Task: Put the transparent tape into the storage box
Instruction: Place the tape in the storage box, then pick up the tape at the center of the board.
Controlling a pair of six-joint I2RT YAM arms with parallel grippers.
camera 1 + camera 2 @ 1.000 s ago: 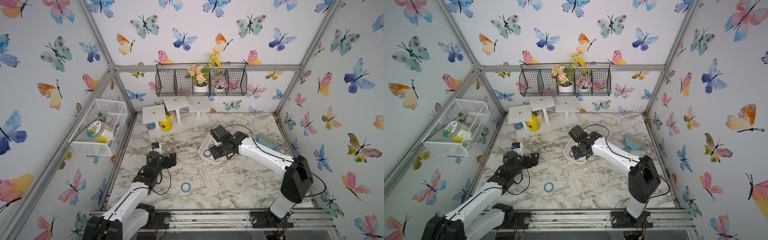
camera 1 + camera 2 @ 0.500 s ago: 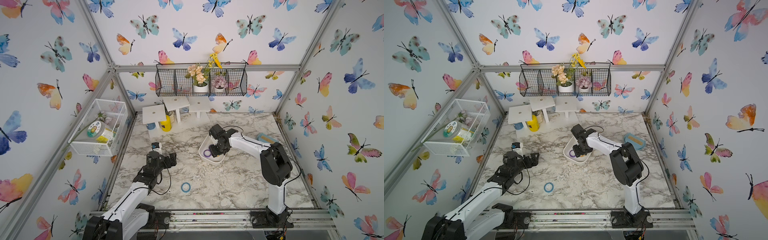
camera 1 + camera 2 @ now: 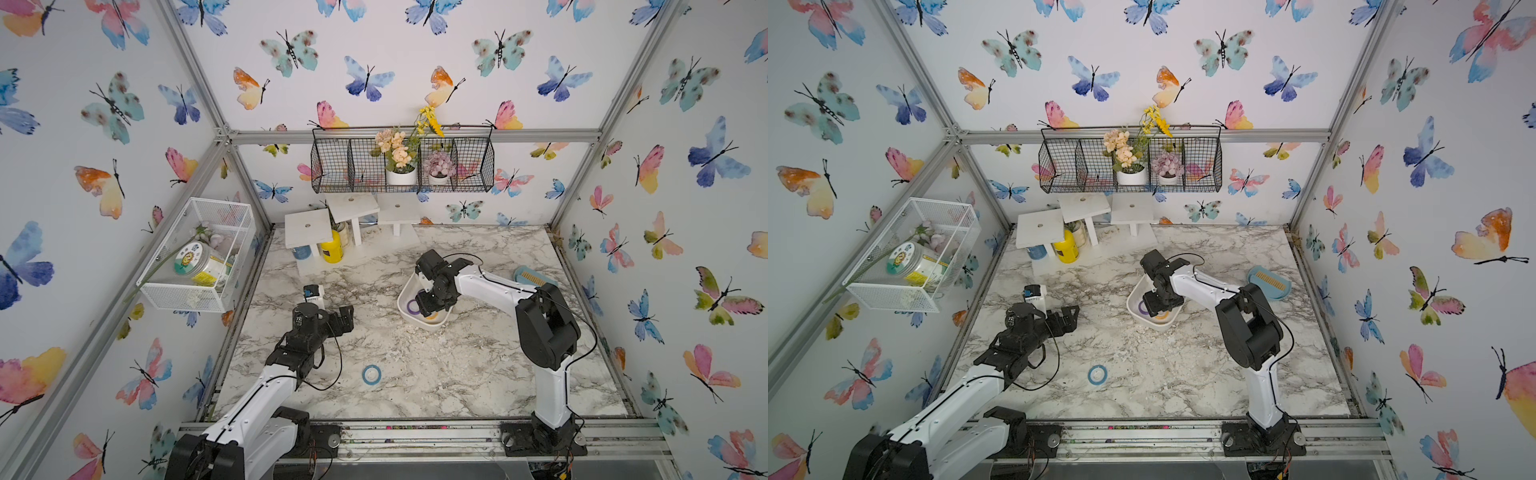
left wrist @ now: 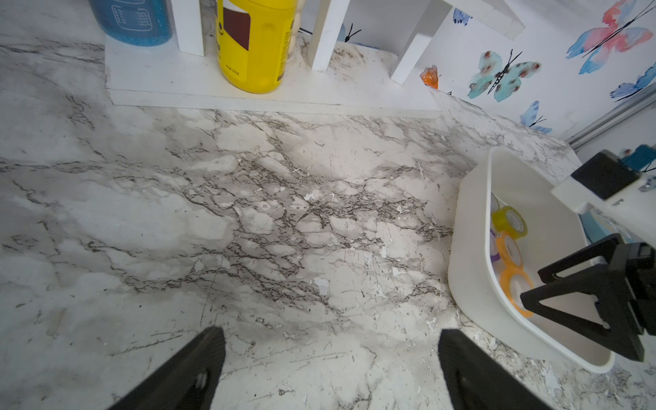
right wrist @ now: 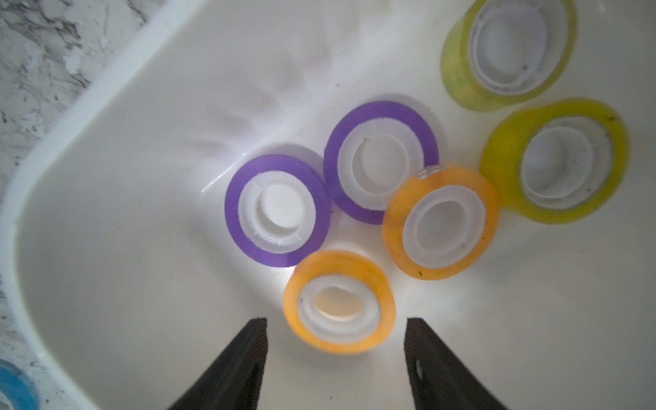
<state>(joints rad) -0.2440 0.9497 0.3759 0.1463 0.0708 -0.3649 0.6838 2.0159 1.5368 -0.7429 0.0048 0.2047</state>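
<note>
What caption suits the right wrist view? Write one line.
Right gripper, jaws apart, over the storage box holding two purple rolls, two orange rolls and two yellow rolls.

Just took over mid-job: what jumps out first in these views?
The white box mid-table, holding six bright tape rolls: two purple, two orange, two yellow. The right end effector hangs open just above an orange roll. One blue roll lies alone on the table out front.
</note>
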